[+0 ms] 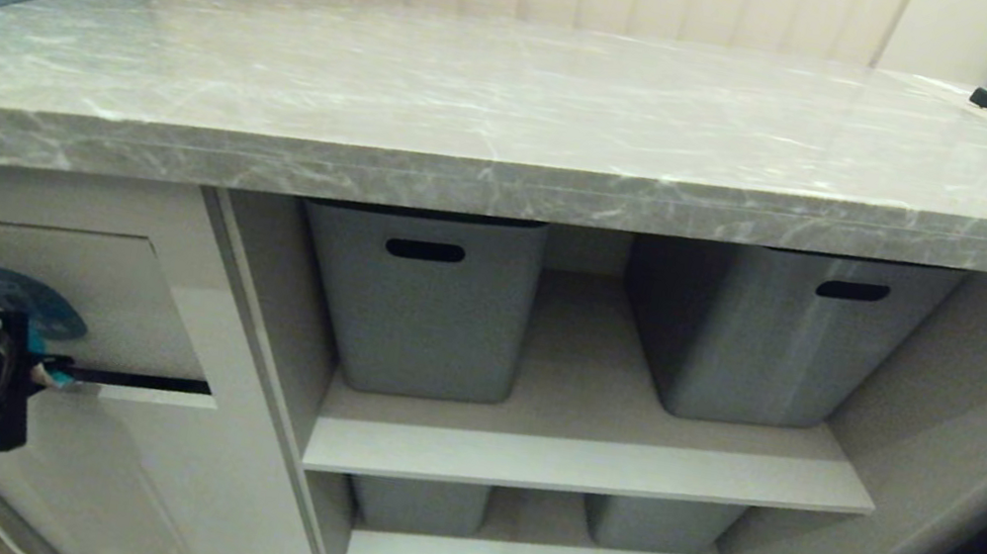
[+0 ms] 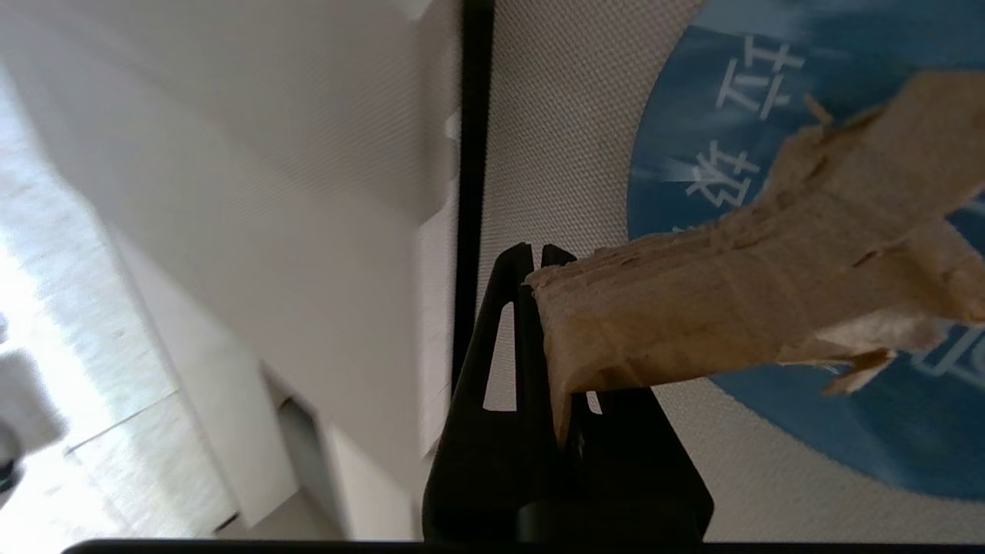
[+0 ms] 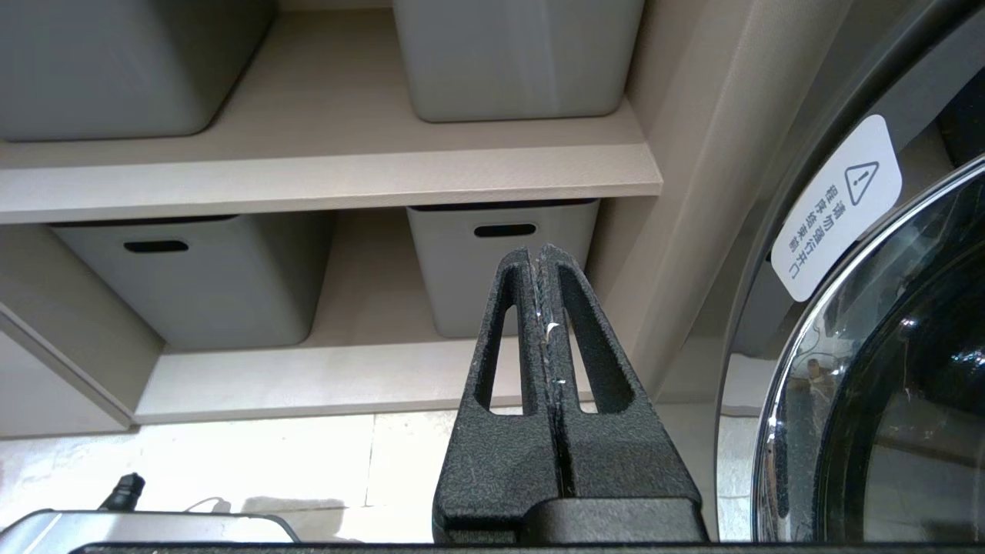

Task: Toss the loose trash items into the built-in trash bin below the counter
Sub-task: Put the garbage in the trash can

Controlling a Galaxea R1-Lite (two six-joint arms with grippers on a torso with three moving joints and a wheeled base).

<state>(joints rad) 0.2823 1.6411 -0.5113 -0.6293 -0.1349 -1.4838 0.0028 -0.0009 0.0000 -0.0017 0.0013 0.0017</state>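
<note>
While left end effector (image 2: 539,261) clamped the crumpled tan-and-teal paper scrap (image 2: 739,308) at the beige bin flap (image 1: 110,293), next needed: push flap, release; right end effector (image 3: 542,258) sat closed, empty.

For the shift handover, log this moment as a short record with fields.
left gripper: shut on a paper scrap, tan side showing, held right at the bin flap by its blue sticker
right gripper: shut, empty, parked low facing the shelves
flap gap: dark slit at the scrap's tip
counter: no scraps in view
shelves: grey tubs
</note>
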